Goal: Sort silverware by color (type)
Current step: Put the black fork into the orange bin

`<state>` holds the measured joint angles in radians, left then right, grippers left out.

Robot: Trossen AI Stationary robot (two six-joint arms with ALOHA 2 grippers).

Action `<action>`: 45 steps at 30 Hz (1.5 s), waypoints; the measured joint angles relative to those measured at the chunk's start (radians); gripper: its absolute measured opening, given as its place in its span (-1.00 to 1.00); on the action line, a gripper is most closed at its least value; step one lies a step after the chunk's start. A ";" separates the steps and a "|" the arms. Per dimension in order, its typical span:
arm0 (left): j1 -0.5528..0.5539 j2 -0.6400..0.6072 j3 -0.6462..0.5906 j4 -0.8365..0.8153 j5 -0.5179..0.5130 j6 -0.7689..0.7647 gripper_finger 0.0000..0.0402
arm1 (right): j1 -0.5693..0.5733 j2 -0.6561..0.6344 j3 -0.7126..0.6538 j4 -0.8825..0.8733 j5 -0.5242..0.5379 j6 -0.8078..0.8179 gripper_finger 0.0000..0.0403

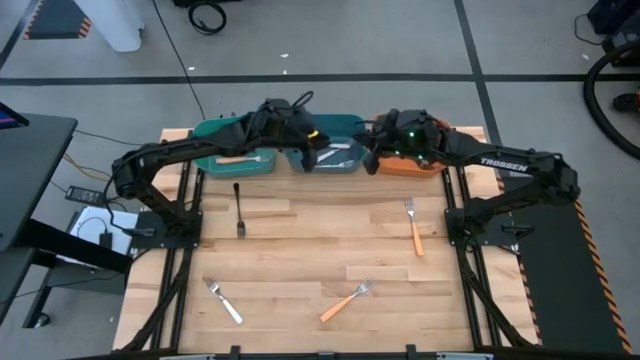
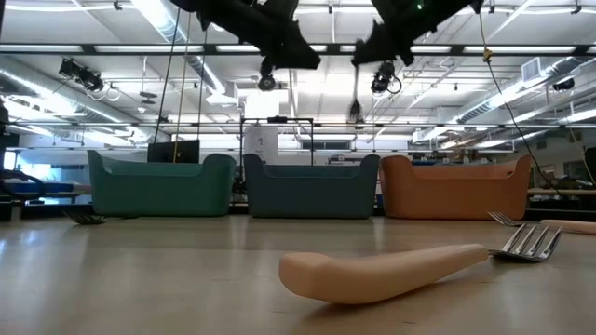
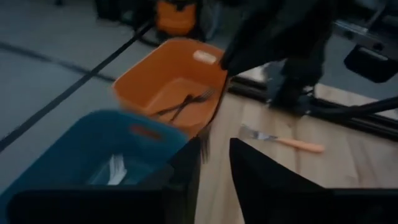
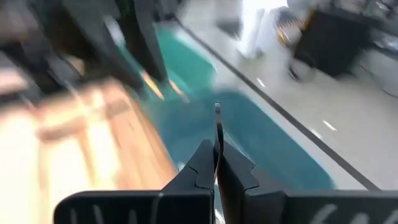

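The right gripper (image 4: 216, 167) pinches a black fork (image 4: 217, 134) above the blue bin (image 1: 335, 160), the left gripper (image 3: 214, 163) hovering spread at its nine o'clock.

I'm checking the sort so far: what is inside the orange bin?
In the left wrist view, the orange bin holds two black forks crossed on its floor. Its near corner is hidden by the bin wall, so more could lie there.

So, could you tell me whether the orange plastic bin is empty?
No, in the left wrist view the orange plastic bin holds dark forks on its floor.
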<state>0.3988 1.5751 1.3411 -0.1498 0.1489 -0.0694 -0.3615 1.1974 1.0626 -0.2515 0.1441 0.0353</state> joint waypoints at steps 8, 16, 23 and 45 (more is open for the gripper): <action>0.037 -0.042 0.000 -0.192 -0.001 -0.016 -0.44 | -0.096 -0.007 0.000 -0.324 0.157 -0.134 -0.96; 0.035 -0.072 0.000 -0.333 -0.010 0.000 -0.46 | -0.170 -0.019 0.000 -0.334 0.047 -0.151 -0.96; 0.037 -0.072 0.000 -0.338 -0.051 -0.002 -0.46 | -0.168 -0.057 0.081 -0.348 0.003 -0.164 -0.96; 0.037 -0.072 0.000 -0.768 -0.072 -0.006 -0.47 | -0.319 0.024 0.010 -0.700 0.104 -0.342 -0.90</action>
<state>0.4355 1.5028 1.3411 -0.9181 0.0768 -0.0752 -0.6803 1.2212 1.0729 -0.9512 0.2485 -0.3068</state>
